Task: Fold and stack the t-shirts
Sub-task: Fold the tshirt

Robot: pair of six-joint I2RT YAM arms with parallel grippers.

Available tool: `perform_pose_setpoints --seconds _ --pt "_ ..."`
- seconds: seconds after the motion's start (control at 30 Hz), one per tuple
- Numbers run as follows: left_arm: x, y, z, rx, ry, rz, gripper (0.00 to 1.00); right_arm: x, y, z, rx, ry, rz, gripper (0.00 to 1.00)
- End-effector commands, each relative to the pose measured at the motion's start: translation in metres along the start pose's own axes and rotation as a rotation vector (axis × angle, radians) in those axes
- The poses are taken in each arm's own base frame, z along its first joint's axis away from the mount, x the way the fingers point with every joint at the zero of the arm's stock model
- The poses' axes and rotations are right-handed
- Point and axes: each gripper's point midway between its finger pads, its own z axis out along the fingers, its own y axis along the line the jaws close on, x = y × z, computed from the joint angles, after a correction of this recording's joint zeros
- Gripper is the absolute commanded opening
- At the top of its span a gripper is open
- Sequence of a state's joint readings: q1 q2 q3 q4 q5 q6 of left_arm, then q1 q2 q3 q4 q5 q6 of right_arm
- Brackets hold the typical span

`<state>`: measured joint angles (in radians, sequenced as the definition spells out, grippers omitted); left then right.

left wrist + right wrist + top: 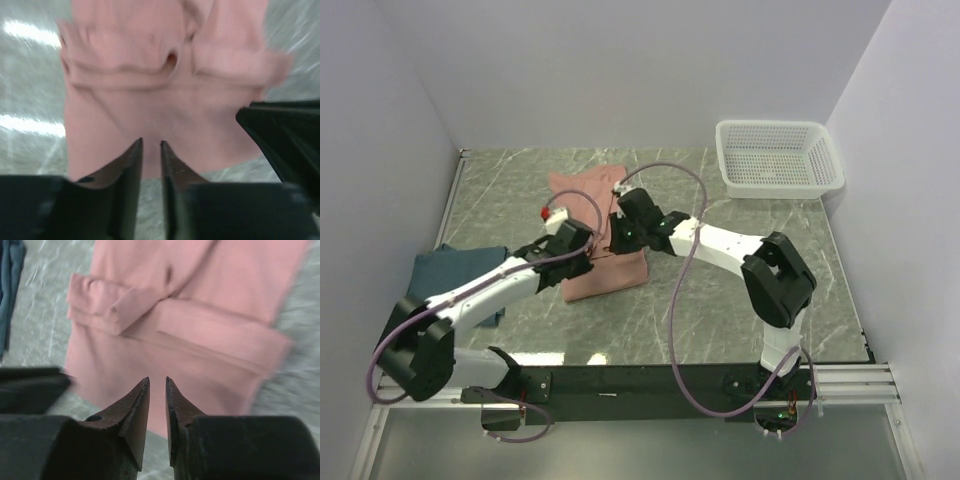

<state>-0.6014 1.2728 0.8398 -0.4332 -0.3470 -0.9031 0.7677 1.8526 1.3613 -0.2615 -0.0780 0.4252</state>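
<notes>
Salmon-pink t-shirt (610,272) is judged soft, light and limp; its near corners are best pinched, while the left end effector (151,150) and right end effector (157,387) are seen narrowly parted, empty.

On the table (740,300) the first shirt (615,272) lies in the middle. The second shirt (455,265) lies at the left edge, a bit nearer, apart from the first shirt, and part of it is under the left arm (485,295). A basket (775,186) sits in the far right corner, well away from both. The right arm (730,245) reaches in from the near right. Both arms end over the first shirt: the left gripper (575,250) above its left side, the right gripper (620,232) just beside it, further right and a little farther back.
</notes>
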Motion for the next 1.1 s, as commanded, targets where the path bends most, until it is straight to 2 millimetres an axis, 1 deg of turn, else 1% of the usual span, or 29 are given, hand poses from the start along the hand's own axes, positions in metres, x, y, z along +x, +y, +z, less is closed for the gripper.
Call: perform_pose_setpoints --seconds 0.0,0.03,0.07,0.13,0.17,0.23,0.27,0.37,0.43,0.47,0.5,0.53,0.57,0.6,0.63,0.67,0.73,0.77,0.8,0.83,0.87,0.9,0.93,0.97,1.0,1.03,1.07 --pt "0.032 -0.006 0.015 0.007 0.066 -0.004 0.23 0.005 0.017 0.021 -0.061 -0.028 0.035 0.25" --pt "0.041 -0.007 0.017 0.007 0.08 0.005 0.22 0.009 0.02 0.025 -0.07 -0.021 0.04 0.24" --pt "0.053 -0.002 0.023 -0.005 0.108 0.012 0.21 0.017 0.019 0.034 -0.069 -0.002 0.045 0.24" --pt "0.065 0.003 0.029 -0.014 0.135 0.008 0.19 0.022 0.023 0.042 -0.079 0.003 0.053 0.23" --pt "0.075 0.009 0.033 -0.027 0.156 0.012 0.17 0.031 0.024 0.05 -0.079 0.025 0.052 0.23" --pt "0.086 0.017 0.037 -0.051 0.185 0.018 0.15 0.035 0.023 0.057 -0.077 0.032 0.06 0.22" --pt "0.094 0.023 0.041 -0.073 0.205 0.026 0.15 0.04 0.02 0.063 -0.066 0.044 0.066 0.23" --pt "0.108 0.031 0.042 -0.088 0.256 0.033 0.14 0.044 0.012 0.075 -0.042 0.044 0.07 0.22" --pt "0.112 0.032 0.04 -0.08 0.272 0.032 0.14 0.033 0.007 0.08 -0.027 0.03 0.072 0.22" --pt "0.113 0.034 0.039 -0.079 0.272 0.028 0.14 0.033 0.003 0.086 -0.019 0.037 0.063 0.23" --pt "0.113 0.034 0.038 -0.075 0.272 0.03 0.14 0.02 0.003 0.086 -0.015 0.022 0.06 0.23" --pt "0.114 0.035 0.037 -0.079 0.273 0.033 0.14 0.011 -0.004 0.088 -0.001 0.01 0.065 0.22" --pt "0.113 0.035 0.035 -0.076 0.273 0.034 0.14 0.008 -0.01 0.093 0.011 0.01 0.063 0.22" --pt "0.112 0.035 0.034 -0.073 0.272 0.039 0.14 -0.013 -0.007 0.093 0.006 -0.02 0.051 0.23" --pt "0.114 0.037 0.033 -0.081 0.279 0.044 0.14 -0.019 -0.021 0.101 0.032 -0.021 0.061 0.23" --pt "0.114 0.038 0.032 -0.079 0.281 0.048 0.15 -0.044 -0.017 0.1 0.026 -0.056 0.056 0.23" --pt "0.115 0.04 0.03 -0.081 0.288 0.054 0.14 -0.069 -0.025 0.102 0.039 -0.088 0.058 0.23" --pt "0.116 0.042 0.028 -0.084 0.292 0.057 0.15 -0.077 -0.036 0.109 0.056 -0.09 0.065 0.23" --pt "0.116 0.042 0.026 -0.079 0.293 0.059 0.15 -0.104 -0.032 0.102 0.05 -0.129 0.052 0.23" --pt "0.115 0.042 0.025 -0.077 0.294 0.059 0.15 -0.112 -0.037 0.103 0.061 -0.139 0.054 0.24" --pt "0.113 0.042 0.021 -0.074 0.289 0.061 0.15 -0.13 -0.038 0.093 0.061 -0.169 0.043 0.24" --pt "0.111 0.042 0.019 -0.072 0.285 0.06 0.16 -0.136 -0.038 0.089 0.063 -0.18 0.037 0.24" --pt "0.108 0.04 0.017 -0.067 0.278 0.061 0.16 -0.147 -0.034 0.074 0.057 -0.206 0.03 0.24" --pt "0.104 0.04 0.012 -0.065 0.271 0.057 0.17 -0.14 -0.038 0.07 0.058 -0.189 0.029 0.24" --pt "0.101 0.04 0.01 -0.063 0.258 0.055 0.18 -0.14 -0.035 0.064 0.036 -0.193 0.026 0.24" --pt "0.095 0.036 0.007 -0.055 0.243 0.048 0.2 -0.147 -0.025 0.042 0.002 -0.218 0.021 0.25" --pt "0.086 0.031 0.001 -0.036 0.218 0.036 0.21 -0.121 -0.026 0.043 -0.025 -0.159 0.028 0.24"
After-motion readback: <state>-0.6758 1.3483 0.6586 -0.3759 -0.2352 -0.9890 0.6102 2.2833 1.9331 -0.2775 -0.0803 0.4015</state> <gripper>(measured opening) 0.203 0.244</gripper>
